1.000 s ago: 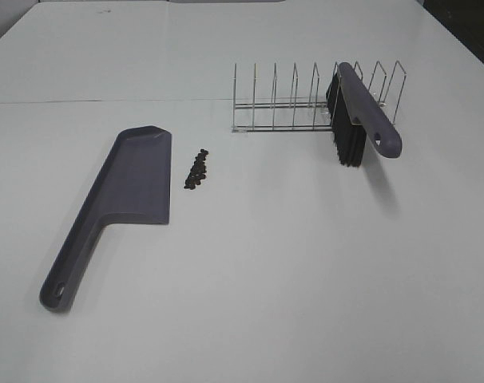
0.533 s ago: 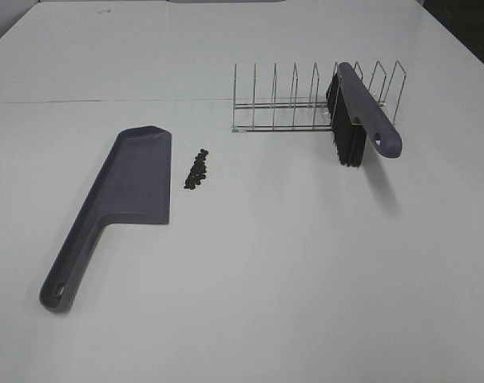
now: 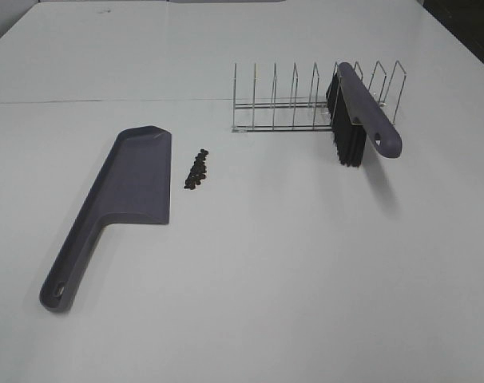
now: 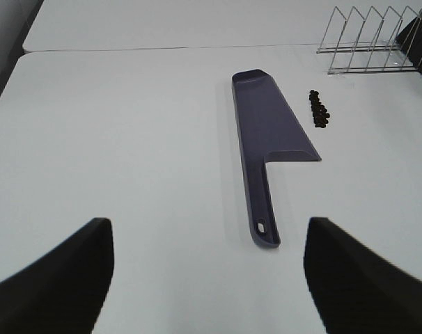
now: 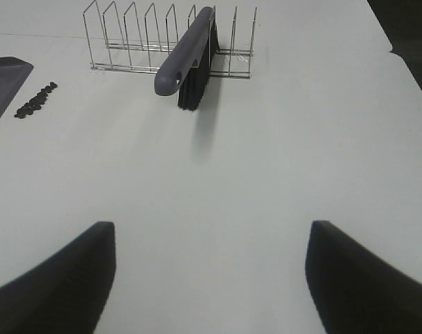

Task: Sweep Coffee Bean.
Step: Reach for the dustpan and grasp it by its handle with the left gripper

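Two tools (image 4: 205,233) (image 5: 211,233), one dustpan (image 3: 134,179), one brush (image 3: 368,112)

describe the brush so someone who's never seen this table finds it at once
On the white table, find the wire rack at the back right. The brush sits in one of its right-hand slots, black bristles hanging down. It is the only thing in the rack; the dustpan, the same grey-purple, lies flat to the left past the coffee beans.

Bright, even overhead light; soft short shadows; mild blur.
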Motion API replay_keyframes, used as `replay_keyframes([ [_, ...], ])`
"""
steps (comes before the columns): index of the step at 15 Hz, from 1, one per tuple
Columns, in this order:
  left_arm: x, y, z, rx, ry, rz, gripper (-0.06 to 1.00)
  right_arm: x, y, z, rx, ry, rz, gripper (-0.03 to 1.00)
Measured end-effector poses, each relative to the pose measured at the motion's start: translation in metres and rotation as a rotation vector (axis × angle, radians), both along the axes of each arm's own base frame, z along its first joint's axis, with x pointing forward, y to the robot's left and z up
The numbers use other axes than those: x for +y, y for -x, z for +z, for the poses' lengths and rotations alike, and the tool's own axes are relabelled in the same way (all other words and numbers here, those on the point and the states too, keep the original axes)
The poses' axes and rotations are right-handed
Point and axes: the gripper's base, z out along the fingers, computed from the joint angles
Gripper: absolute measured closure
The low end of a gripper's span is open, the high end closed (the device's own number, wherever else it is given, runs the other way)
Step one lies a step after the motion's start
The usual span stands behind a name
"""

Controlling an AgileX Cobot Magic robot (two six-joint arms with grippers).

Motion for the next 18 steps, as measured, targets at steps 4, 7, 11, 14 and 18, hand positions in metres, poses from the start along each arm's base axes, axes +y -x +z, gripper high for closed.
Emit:
replay_keyframes([
  [4, 0.0, 0.0, 0.0, 0.001, 0.0, 0.0, 0.23, 0.0, 0.0, 0.0, 0.0, 0.0, 0.0, 0.3],
  [7, -0.001, -0.02, 0.014, 0.023, 0.006, 0.004, 0.23, 0.0, 0.0, 0.0, 0.0, 0.0, 0.0, 0.3],
  [11, -0.011, -0.093, 0.04, 0.123, 0.069, -0.054, 0.23, 0.0, 0.0, 0.0, 0.0, 0.0, 0.0, 0.3],
  [14, -0.018, -0.141, 0.053, 0.223, 0.112, -0.086, 0.23, 0.0, 0.0, 0.0, 0.0, 0.0, 0.0, 0.3],
  [18, -0.027, -0.222, 0.041, 0.424, 0.206, -0.084, 0.23, 0.0, 0.0, 0.0, 0.0, 0.0, 0.0, 0.3],
])
